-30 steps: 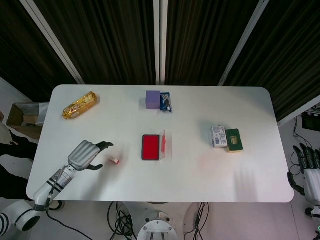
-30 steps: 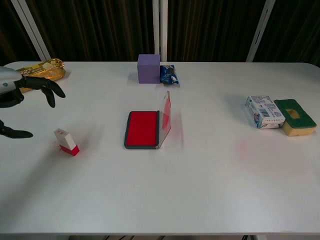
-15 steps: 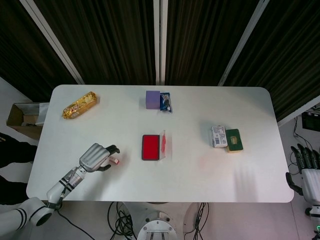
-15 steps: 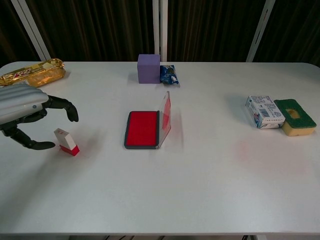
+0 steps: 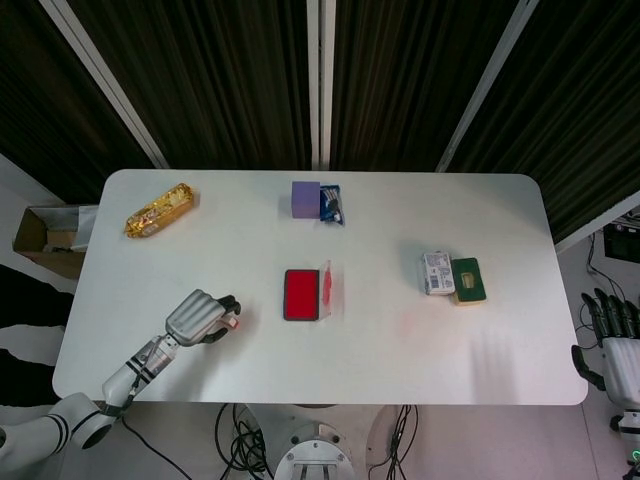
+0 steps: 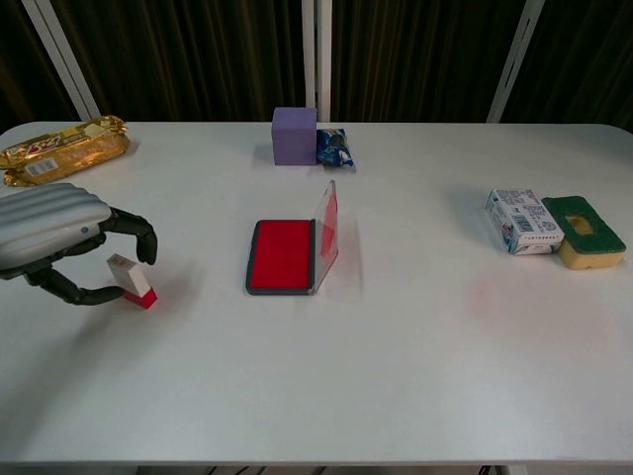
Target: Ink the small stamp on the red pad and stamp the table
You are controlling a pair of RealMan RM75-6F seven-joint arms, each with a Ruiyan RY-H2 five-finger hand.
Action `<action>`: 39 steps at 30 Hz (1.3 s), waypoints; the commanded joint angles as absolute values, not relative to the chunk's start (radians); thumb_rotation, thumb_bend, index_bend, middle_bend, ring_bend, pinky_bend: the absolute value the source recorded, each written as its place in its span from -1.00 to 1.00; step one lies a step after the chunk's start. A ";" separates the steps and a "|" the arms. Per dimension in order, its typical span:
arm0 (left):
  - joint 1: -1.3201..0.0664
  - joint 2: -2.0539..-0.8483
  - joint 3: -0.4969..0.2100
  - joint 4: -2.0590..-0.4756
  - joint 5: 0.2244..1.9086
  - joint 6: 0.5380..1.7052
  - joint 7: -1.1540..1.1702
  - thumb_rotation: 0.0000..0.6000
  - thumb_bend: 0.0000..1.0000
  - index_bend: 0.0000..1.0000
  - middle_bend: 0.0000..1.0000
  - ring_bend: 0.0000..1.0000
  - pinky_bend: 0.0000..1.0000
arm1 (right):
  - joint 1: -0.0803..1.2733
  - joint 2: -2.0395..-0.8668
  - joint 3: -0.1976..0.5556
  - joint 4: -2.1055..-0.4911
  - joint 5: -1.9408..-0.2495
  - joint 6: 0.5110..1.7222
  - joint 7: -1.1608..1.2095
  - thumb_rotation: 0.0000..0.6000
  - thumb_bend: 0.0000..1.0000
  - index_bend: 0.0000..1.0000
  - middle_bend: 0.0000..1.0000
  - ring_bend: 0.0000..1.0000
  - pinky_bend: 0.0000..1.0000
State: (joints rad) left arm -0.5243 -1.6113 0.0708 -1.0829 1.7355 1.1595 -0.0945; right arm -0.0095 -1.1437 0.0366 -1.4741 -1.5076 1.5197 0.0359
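Note:
The small stamp [image 6: 132,281], white with a red base, lies tilted on the table at the left; in the head view its white body and red base show between the fingers. My left hand [image 6: 59,237] [image 5: 200,316] hangs over it with curled fingers. The thumb reaches to the stamp's base and the other fingers arch above it, without closing on it. The red ink pad [image 6: 282,254] [image 5: 301,294] lies open at the table's middle, its clear lid [image 6: 326,233] standing up on its right side. My right hand [image 5: 612,335] hangs off the table's right edge with fingers spread, holding nothing.
A gold snack pack [image 6: 61,150] lies at the back left. A purple cube [image 6: 294,136] and a blue packet [image 6: 334,147] sit at the back middle. A white box [image 6: 522,222] and a green sponge [image 6: 586,230] are at the right. A faint red smudge [image 6: 492,288] marks the table.
My left hand has moved right and down onto the stamp, its fingers curling around it. The stamp, pad and right hand have stayed put.

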 commanded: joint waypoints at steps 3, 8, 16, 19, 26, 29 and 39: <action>-0.532 -1.635 0.077 -1.048 1.732 1.160 -0.104 1.00 -0.36 -0.14 -0.14 0.88 1.00 | -0.010 -1.144 0.037 -1.474 -1.508 1.521 0.037 1.00 -0.31 -1.00 -1.00 -1.00 -1.00; -0.539 -1.647 0.081 -1.024 1.727 1.156 -0.111 1.00 -0.33 -0.11 -0.12 0.89 1.00 | -0.012 -1.139 0.037 -1.477 -1.507 1.524 0.036 1.00 -0.31 -1.00 -1.00 -1.00 -1.00; -0.543 -1.662 0.085 -0.998 1.718 1.157 -0.094 1.00 -0.33 -0.06 -0.08 0.89 1.00 | -0.015 -1.142 0.035 -1.471 -1.505 1.522 0.043 1.00 -0.30 -1.00 -1.00 -1.00 -1.00; -0.544 -1.663 0.087 -0.996 1.715 1.157 -0.095 1.00 -0.33 -0.03 -0.05 0.90 1.00 | -0.014 -1.146 0.034 -1.465 -1.504 1.519 0.047 1.00 -0.30 -1.00 -1.00 -1.00 -1.00; -0.548 -1.670 0.089 -0.985 1.708 1.159 -0.096 1.00 -0.33 0.01 -0.03 0.92 1.00 | -0.011 -1.146 0.035 -1.465 -1.498 1.508 0.043 1.00 -0.30 -1.00 -1.00 -1.00 -1.00; -0.549 -1.676 0.091 -0.975 1.705 1.157 -0.100 1.00 -0.33 0.01 -0.03 0.92 1.00 | -0.011 -1.147 0.036 -1.465 -1.495 1.506 0.041 1.00 -0.30 -1.00 -1.00 -1.00 -1.00; -0.550 -1.684 0.097 -0.959 1.701 1.164 -0.115 1.00 -0.33 0.05 0.03 0.92 1.00 | -0.009 -1.148 0.036 -1.467 -1.493 1.502 0.035 1.00 -0.30 -1.00 -1.00 -1.00 -1.00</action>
